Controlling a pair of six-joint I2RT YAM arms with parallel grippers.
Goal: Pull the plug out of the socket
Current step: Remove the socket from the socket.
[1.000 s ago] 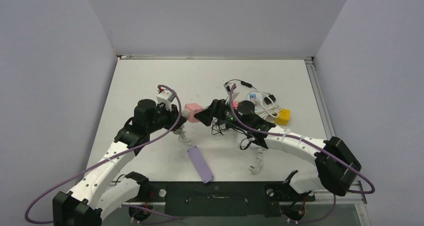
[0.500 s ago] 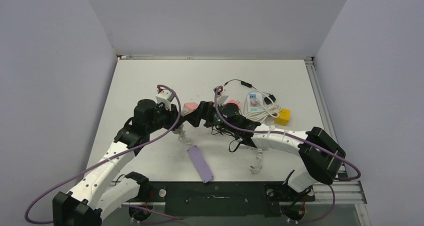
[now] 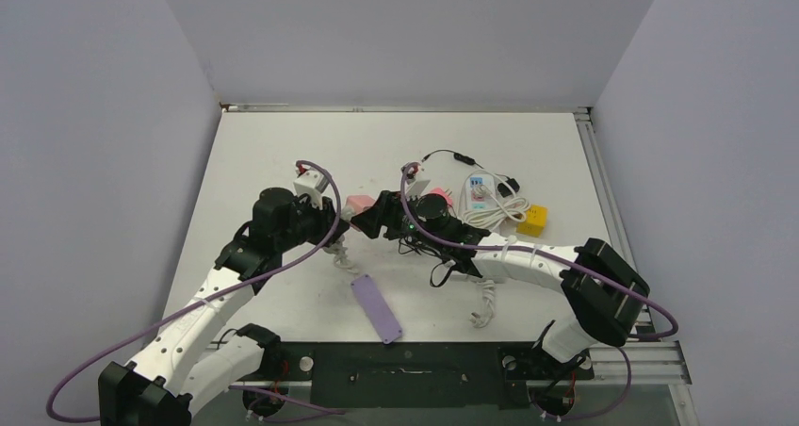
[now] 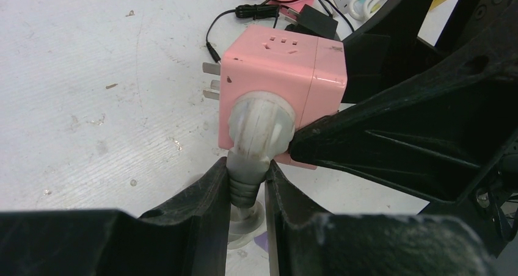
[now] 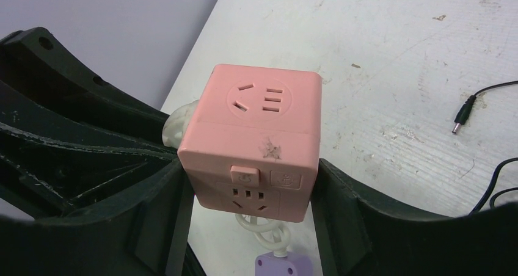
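Note:
A pink cube socket (image 3: 356, 204) hangs well above the table between my two grippers. A white round plug (image 4: 259, 126) sits pushed into one face of the socket (image 4: 278, 74). My left gripper (image 4: 247, 187) is shut on the plug's grey ribbed neck, right behind its head. My right gripper (image 5: 250, 178) comes from the opposite side, its black fingers (image 5: 165, 196) pressed against two opposite sides of the socket (image 5: 256, 129). In the top view both grippers meet at the cube, left gripper (image 3: 337, 217) and right gripper (image 3: 366, 221).
The plug's white cord (image 3: 341, 253) loops down to a flat purple box (image 3: 377, 309) near the front. Behind the right arm lie a white power strip (image 3: 479, 188) with coiled cable, a yellow block (image 3: 534, 221) and black adapter leads (image 3: 452, 156).
My right gripper has travelled left to the socket and its fingers have narrowed onto the cube's sides. The left gripper has kept its hold on the plug without moving.

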